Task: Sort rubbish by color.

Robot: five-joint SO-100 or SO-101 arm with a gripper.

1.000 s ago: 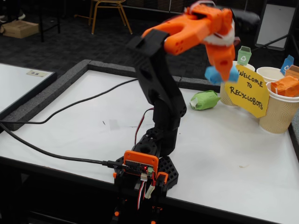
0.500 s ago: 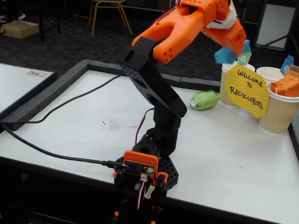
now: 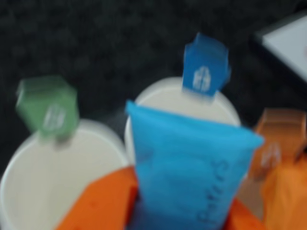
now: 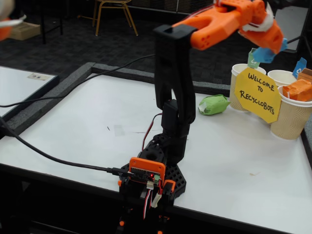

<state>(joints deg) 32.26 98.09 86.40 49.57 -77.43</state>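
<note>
In the fixed view my gripper (image 4: 272,48) is raised high at the right, shut on the blue wad (image 4: 264,55). It hangs above the cup with the green flag (image 4: 239,73) and close to the cup with the blue flag (image 4: 282,76). The green wad (image 4: 213,104) lies on the table left of the cups. The orange wad (image 4: 297,90) sits in the front right cup (image 4: 292,119). In the wrist view the blue wad (image 3: 187,167) fills the gap of my gripper (image 3: 178,211), with the blue-flag cup (image 3: 165,96) right behind it and the green-flag cup (image 3: 57,167) at left.
A yellow "Welcome to Recyclobots" sign (image 4: 257,94) leans in front of the cups. An orange flag (image 3: 278,143) shows at the right of the wrist view. A black cable (image 4: 58,158) runs over the white table (image 4: 97,136) to the arm's base (image 4: 151,175).
The arm has stretched up and to the right, carrying the blue wad from above the green wad to over the cups. The green and orange wads have not moved.
</note>
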